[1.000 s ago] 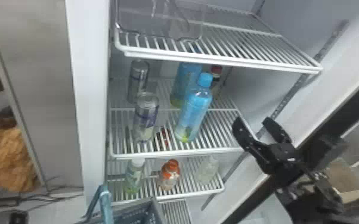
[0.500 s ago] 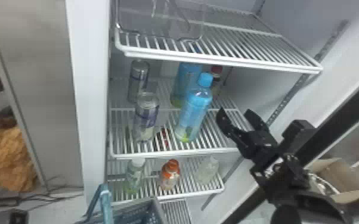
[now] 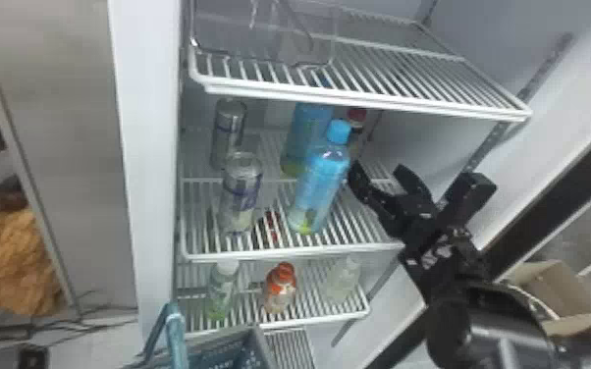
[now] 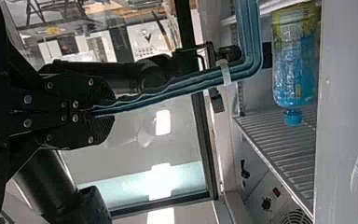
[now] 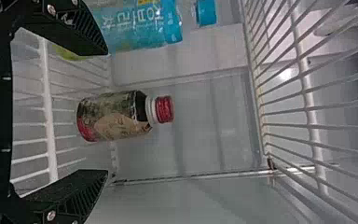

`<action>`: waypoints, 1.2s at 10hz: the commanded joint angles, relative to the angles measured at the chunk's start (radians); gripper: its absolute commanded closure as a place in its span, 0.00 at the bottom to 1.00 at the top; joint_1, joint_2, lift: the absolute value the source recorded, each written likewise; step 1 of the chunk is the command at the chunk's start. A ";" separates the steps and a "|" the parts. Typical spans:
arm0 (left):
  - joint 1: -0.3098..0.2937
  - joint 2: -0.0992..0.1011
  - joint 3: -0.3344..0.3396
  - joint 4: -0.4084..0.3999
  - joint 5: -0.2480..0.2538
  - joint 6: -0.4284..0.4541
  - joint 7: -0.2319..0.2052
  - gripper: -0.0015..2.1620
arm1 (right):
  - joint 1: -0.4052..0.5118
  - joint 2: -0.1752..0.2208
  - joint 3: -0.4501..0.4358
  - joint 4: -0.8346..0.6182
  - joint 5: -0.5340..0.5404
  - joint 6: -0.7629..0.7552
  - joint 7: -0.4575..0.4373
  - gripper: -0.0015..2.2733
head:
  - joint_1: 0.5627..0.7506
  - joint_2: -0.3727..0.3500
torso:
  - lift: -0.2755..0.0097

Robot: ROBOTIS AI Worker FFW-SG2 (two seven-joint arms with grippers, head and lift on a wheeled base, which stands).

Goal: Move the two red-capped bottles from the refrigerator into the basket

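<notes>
On the middle shelf, a red-capped bottle (image 3: 357, 117) stands behind the blue bottles. The right gripper (image 3: 377, 169) is open at that shelf's right side, beside the front blue bottle. From the right wrist, the dark-labelled red-capped bottle (image 5: 116, 116) lies beyond and between the parted fingers of the right gripper (image 5: 106, 112), untouched. A bottle with an orange-red cap (image 3: 281, 289) stands on the shelf below. The basket (image 3: 221, 351) is at the bottom edge with its blue handle (image 3: 176, 333) raised. In the left wrist view, the left gripper (image 4: 103, 110) is closed on the handle (image 4: 182, 89).
Two blue bottles (image 3: 320, 181) and two silver cans (image 3: 240, 196) share the middle shelf (image 3: 289, 253). Pale bottles (image 3: 343, 279) flank the orange-red-capped one. Above is a wire shelf (image 3: 368, 97) with a clear bin; the refrigerator's side wall rises at the right.
My right gripper has moved left and upward in the head view, from outside the shelf's right edge to over the middle shelf, still open. The basket and bottles look unmoved.
</notes>
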 commanded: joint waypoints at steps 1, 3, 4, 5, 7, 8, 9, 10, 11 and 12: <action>-0.002 0.000 0.000 0.002 0.001 -0.001 0.000 0.56 | -0.043 -0.008 0.012 0.047 0.012 0.015 -0.002 0.05 | 0.70 0.03 | 0.97; -0.007 0.002 -0.002 0.004 0.003 -0.001 0.000 0.56 | -0.109 -0.015 0.022 0.115 0.024 0.022 -0.006 0.05 | 0.70 0.03 | 0.97; -0.007 0.003 -0.004 0.004 0.005 -0.003 0.000 0.56 | -0.126 -0.020 0.022 0.128 0.028 0.027 -0.017 0.05 | 0.70 0.03 | 0.97; -0.005 0.005 -0.004 0.006 0.005 -0.003 0.000 0.56 | -0.158 -0.025 0.024 0.152 0.036 0.044 -0.017 0.05 | 0.70 0.03 | 0.97; -0.007 0.006 -0.008 0.009 0.009 -0.003 0.000 0.56 | -0.197 -0.032 0.039 0.192 0.038 0.074 -0.017 0.05 | 0.70 0.03 | 0.97; -0.007 0.008 -0.010 0.009 0.011 -0.003 0.001 0.56 | -0.210 -0.034 0.043 0.204 0.040 0.081 -0.017 0.05 | 0.70 0.03 | 0.97; -0.007 0.009 -0.010 0.011 0.011 -0.003 0.001 0.56 | -0.227 -0.035 0.045 0.231 0.048 0.081 -0.017 0.05 | 0.70 0.03 | 0.97; -0.007 0.012 -0.010 0.011 0.013 -0.003 0.001 0.56 | -0.242 -0.038 0.045 0.250 0.058 0.083 -0.020 0.05 | 0.70 0.03 | 0.97; -0.010 0.014 -0.012 0.011 0.013 -0.003 0.001 0.56 | -0.271 -0.043 0.057 0.280 0.060 0.083 -0.023 0.05 | 0.70 0.03 | 0.97; -0.012 0.014 -0.014 0.011 0.013 -0.003 0.001 0.56 | -0.296 -0.048 0.069 0.302 0.062 0.086 -0.025 0.05 | 0.70 0.03 | 0.97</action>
